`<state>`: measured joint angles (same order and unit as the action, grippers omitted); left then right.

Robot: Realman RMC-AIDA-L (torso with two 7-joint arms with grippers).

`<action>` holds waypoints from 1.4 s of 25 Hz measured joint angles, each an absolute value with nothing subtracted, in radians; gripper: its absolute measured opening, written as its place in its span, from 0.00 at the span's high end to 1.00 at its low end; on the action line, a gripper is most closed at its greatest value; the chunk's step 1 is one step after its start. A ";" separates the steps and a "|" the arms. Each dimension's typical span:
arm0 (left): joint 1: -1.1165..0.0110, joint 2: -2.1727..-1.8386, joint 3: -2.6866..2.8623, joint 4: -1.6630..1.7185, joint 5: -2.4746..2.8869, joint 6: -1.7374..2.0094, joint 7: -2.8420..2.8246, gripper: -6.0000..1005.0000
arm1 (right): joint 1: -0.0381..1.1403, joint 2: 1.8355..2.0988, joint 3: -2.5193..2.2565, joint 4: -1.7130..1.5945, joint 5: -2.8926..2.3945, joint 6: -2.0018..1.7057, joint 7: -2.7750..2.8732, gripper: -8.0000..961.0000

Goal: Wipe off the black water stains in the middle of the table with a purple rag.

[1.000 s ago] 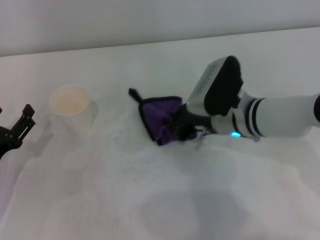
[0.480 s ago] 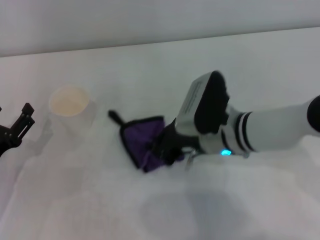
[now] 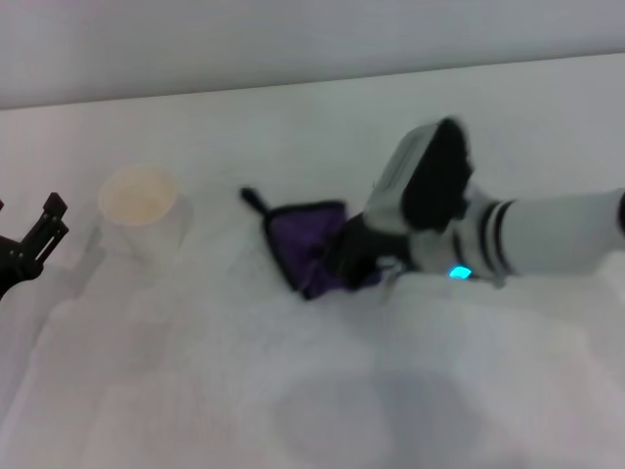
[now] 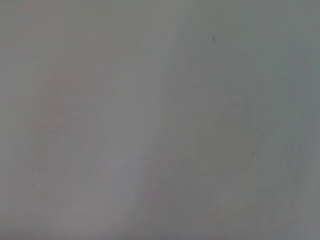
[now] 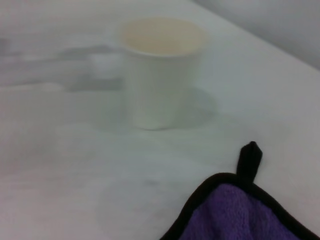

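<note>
The purple rag (image 3: 305, 242) with black edging lies on the white table (image 3: 293, 391) near its middle, its black loop (image 3: 252, 201) pointing toward the cup. My right gripper (image 3: 354, 262) is down on the rag's right side and shut on it, pressing it to the table. In the right wrist view the rag's corner (image 5: 240, 215) and loop (image 5: 250, 156) show. The black water stains do not show in any view; they may be under the rag. My left gripper (image 3: 27, 244) hangs open and empty at the far left edge.
A white paper cup (image 3: 139, 203) stands upright left of the rag, about a rag's width away; it also shows in the right wrist view (image 5: 162, 70). The left wrist view shows only bare tabletop (image 4: 160, 120). A pale wall runs along the table's far edge.
My right gripper dragged the rag left toward the cup, then back right and a little farther away. The cup and left arm have not moved.
</note>
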<state>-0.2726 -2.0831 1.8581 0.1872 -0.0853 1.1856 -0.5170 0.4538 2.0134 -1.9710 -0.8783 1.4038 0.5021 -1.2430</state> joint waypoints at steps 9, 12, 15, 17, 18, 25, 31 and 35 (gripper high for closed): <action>-0.277 -2.082 1.858 0.183 -0.086 1.186 -0.517 0.13 | 0.423 2.005 -1.689 -0.858 1.296 0.533 -1.240 0.91; -0.285 -2.081 1.858 0.180 -0.086 1.186 -0.517 0.13 | 0.405 2.003 -1.622 -0.852 1.284 0.554 -1.238 0.91; -0.289 -2.080 1.857 0.179 -0.086 1.186 -0.517 0.13 | 0.375 2.002 -1.546 -0.850 1.277 0.566 -1.243 0.90; -0.290 -2.080 1.857 0.178 -0.086 1.186 -0.517 0.13 | 0.368 2.002 -1.515 -0.850 1.267 0.566 -1.243 0.90; -0.290 -2.080 1.857 0.178 -0.086 1.186 -0.517 0.13 | 0.366 2.003 -1.502 -0.848 1.262 0.566 -1.243 0.90; -0.298 -2.080 1.856 0.178 -0.087 1.186 -0.517 0.13 | 0.366 2.005 -1.505 -0.838 1.254 0.572 -1.255 0.90; -0.294 -2.080 1.856 0.178 -0.087 1.186 -0.517 0.13 | 0.363 2.007 -1.511 -0.847 1.258 0.567 -1.289 0.90; -0.288 -2.080 1.856 0.178 -0.087 1.186 -0.525 0.13 | 0.362 2.008 -1.498 -0.861 1.281 0.567 -1.292 0.82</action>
